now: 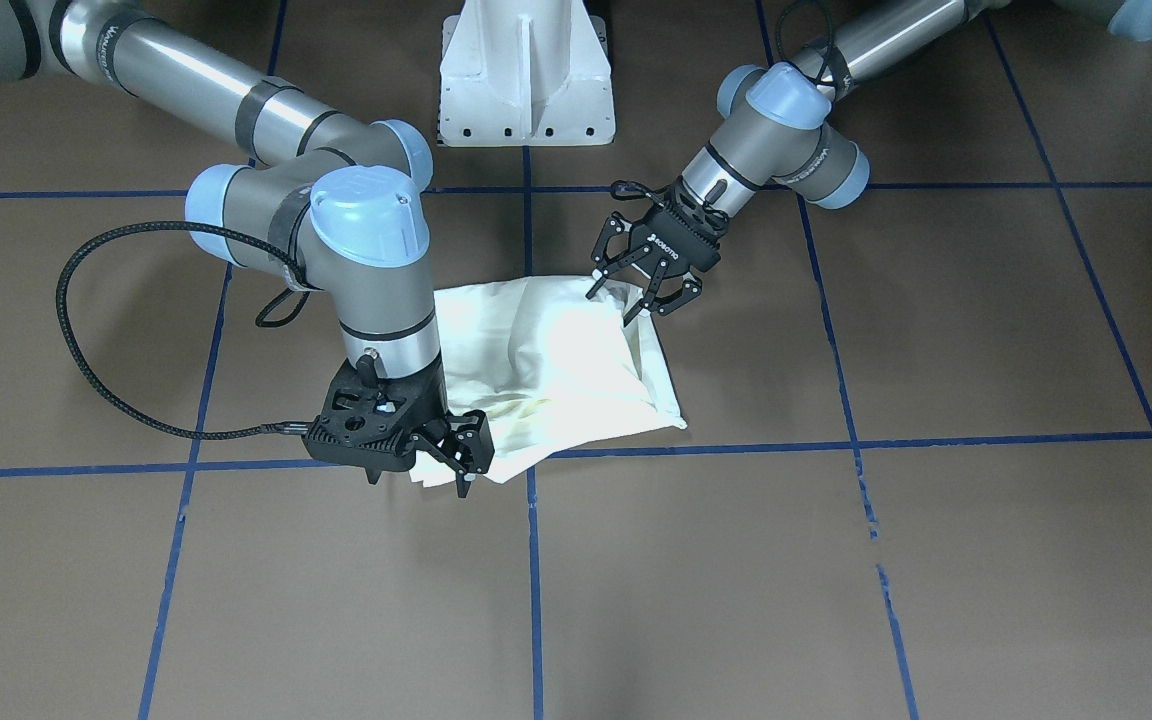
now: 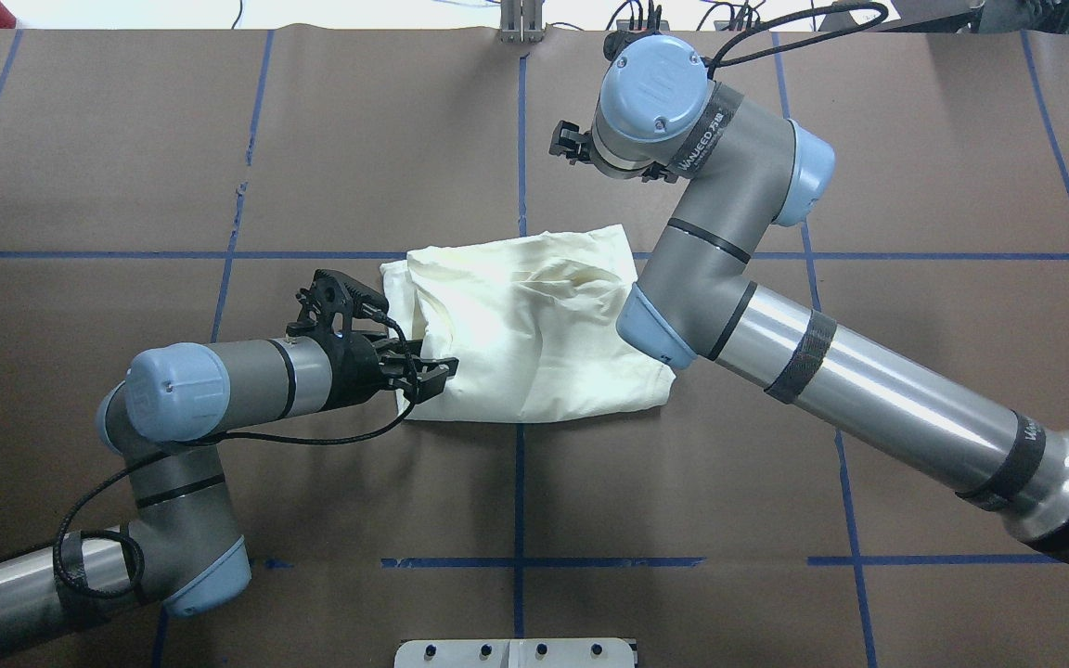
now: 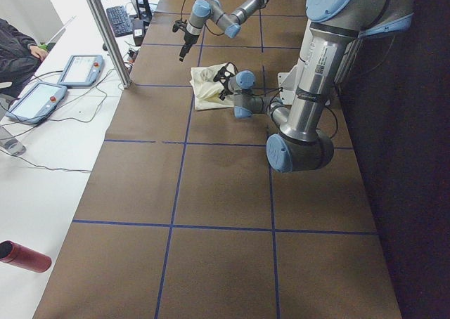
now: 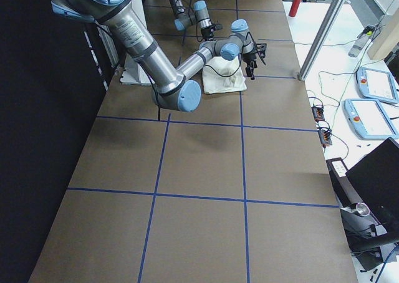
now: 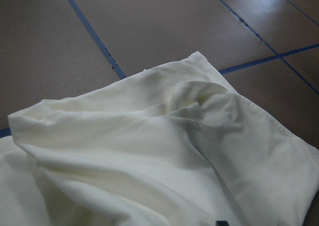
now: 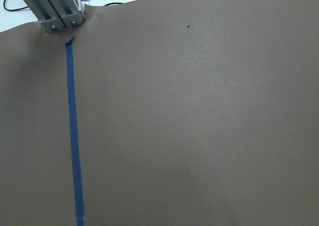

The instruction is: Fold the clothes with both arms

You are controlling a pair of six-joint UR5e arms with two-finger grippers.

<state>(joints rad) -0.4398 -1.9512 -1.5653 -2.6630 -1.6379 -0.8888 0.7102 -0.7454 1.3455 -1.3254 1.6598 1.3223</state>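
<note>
Left jaws first: the left gripper [image 1: 612,305] has them parted, not by much, with the tips angled down onto the edge of the shirt [image 1: 556,370]. A ridge of cream cloth sits between the tips; whether they press on it, I cannot tell. Its wrist camera looks straight out over rumpled plain cream folds just ahead of those jaws.

Over to the right gripper [image 1: 418,482]: jaws spread wide, gripping no cloth, pointing down. From the side views it hangs above the desk [image 1: 836,560], just past the shirt's edge on the operators' side. Under these jaws its wrist camera shows brown desk and one strip of blue tape [image 6: 74,136], with an aluminium post [image 6: 50,7] at the far end of it.

Between the two sets of jaws lies the shirt, a folded bundle flat on the desk, plain cream side up and creased across the middle. It sits over a crossing of the tape grid.

Further out, the right arm [image 2: 869,390] reaches across past the shirt's corner, and the left arm [image 2: 219,380] comes in low behind its jaws. Beyond them stands the white pedestal [image 1: 526,70]. Off the desk's end are two tablets [image 3: 81,69], a red bottle [image 3: 24,257] and a seated person [image 3: 17,48].
</note>
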